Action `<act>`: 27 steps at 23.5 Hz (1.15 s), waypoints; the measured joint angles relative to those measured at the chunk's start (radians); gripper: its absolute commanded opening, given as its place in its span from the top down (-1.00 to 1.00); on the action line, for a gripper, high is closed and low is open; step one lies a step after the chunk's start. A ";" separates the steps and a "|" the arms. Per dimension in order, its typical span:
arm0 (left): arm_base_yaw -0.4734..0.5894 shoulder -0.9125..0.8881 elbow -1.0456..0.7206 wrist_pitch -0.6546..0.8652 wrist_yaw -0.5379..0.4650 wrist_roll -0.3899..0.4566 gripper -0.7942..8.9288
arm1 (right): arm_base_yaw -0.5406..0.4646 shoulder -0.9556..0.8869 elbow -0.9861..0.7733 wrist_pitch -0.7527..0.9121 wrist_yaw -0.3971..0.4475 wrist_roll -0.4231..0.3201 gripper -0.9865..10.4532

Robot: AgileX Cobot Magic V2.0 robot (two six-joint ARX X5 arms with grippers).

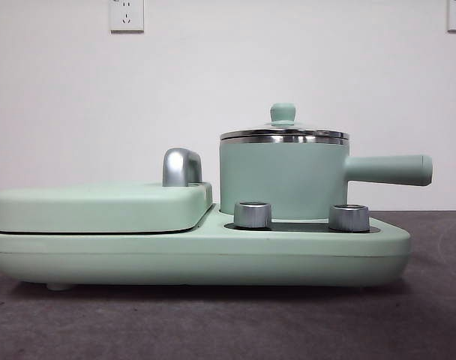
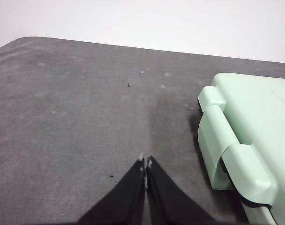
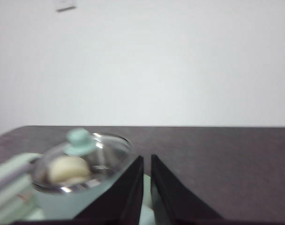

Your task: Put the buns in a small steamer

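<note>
bun (image 3: 67,169) in lidded steamer (image 1: 282,180), no labels

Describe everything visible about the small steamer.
The small steamer is a mint-green cylindrical pot with a steel rim, standing upright on the right side of the green cooker base, behind two metal dials. Its straight handle points right. The glass lid with green knob is on; a pale bun shows inside.
</note>
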 measured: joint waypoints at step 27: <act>0.000 0.000 0.000 0.000 0.000 0.000 0.82 | -0.026 -0.099 -0.189 -0.190 0.208 -0.201 0.79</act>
